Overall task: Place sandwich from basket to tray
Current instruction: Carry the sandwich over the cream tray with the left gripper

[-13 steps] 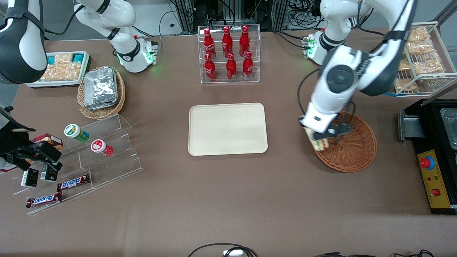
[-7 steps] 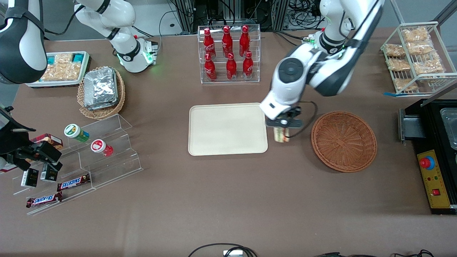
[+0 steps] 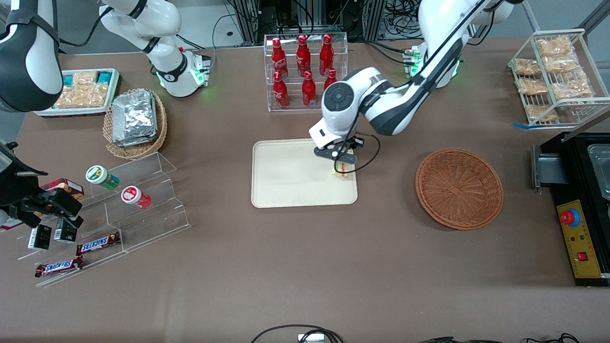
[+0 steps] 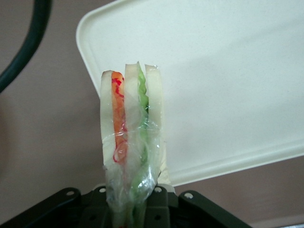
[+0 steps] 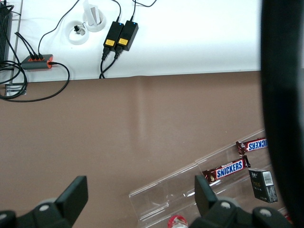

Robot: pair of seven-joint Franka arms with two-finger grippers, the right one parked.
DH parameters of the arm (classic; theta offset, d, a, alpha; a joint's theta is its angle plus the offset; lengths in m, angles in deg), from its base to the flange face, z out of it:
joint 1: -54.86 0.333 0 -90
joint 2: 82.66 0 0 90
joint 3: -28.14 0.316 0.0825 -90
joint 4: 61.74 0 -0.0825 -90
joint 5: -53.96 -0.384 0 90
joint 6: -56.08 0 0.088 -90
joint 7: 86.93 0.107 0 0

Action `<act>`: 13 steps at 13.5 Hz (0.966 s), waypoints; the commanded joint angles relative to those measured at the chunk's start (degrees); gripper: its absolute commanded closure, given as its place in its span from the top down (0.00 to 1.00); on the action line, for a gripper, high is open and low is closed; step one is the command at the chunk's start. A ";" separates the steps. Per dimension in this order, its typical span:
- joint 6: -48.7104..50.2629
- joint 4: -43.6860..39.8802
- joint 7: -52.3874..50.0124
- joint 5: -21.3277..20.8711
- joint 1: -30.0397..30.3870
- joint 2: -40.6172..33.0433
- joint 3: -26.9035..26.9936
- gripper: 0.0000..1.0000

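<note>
My left gripper (image 3: 341,161) is shut on the sandwich (image 3: 344,170), a wedge of white bread with orange and green layers in clear wrap. It holds the sandwich over the edge of the cream-beige tray (image 3: 290,176) that faces the basket. In the left wrist view the sandwich (image 4: 130,142) stands upright out of the gripper (image 4: 133,206), over a rounded corner of the tray (image 4: 228,85). The reddish-brown wicker basket (image 3: 459,188) lies empty on the table, toward the working arm's end.
A clear rack of red bottles (image 3: 306,71) stands farther from the front camera than the tray. A tan basket of foil packets (image 3: 135,121), a white snack tray (image 3: 83,93) and a clear stepped stand (image 3: 124,209) lie toward the parked arm's end. A wire rack (image 3: 555,78) and a black machine (image 3: 581,209) stand past the basket.
My left gripper has carried the sandwich from above the basket's rim, across the bare table, to over the tray's edge. The basket has stayed in place.
</note>
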 commanded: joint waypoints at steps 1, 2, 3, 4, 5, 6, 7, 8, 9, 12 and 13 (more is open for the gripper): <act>0.56 -5.75 -5.20 -4.37 -1.84 6.51 0.12 0.00; 0.56 -6.80 -6.70 -5.69 -2.89 8.00 0.38 0.00; 0.38 -7.51 -8.19 -6.75 -3.25 9.50 0.39 0.00; -0.49 -7.95 -10.29 -7.54 -3.34 10.82 0.39 0.00; -1.37 -7.78 -12.14 -8.85 -3.78 11.70 0.39 0.00; -1.72 -7.69 -13.73 -10.43 -4.56 12.32 0.56 0.00; -1.73 -7.78 -14.79 -11.40 -4.66 13.19 0.56 0.00; -1.73 -7.69 -15.14 -11.76 -4.75 13.64 0.56 0.00; -1.73 -7.60 -15.24 -11.77 -4.83 13.73 0.56 0.08; -1.29 -7.60 -15.06 -11.85 -4.92 13.64 0.56 0.90; -1.20 -7.69 -15.15 -11.85 -4.92 13.47 0.56 1.00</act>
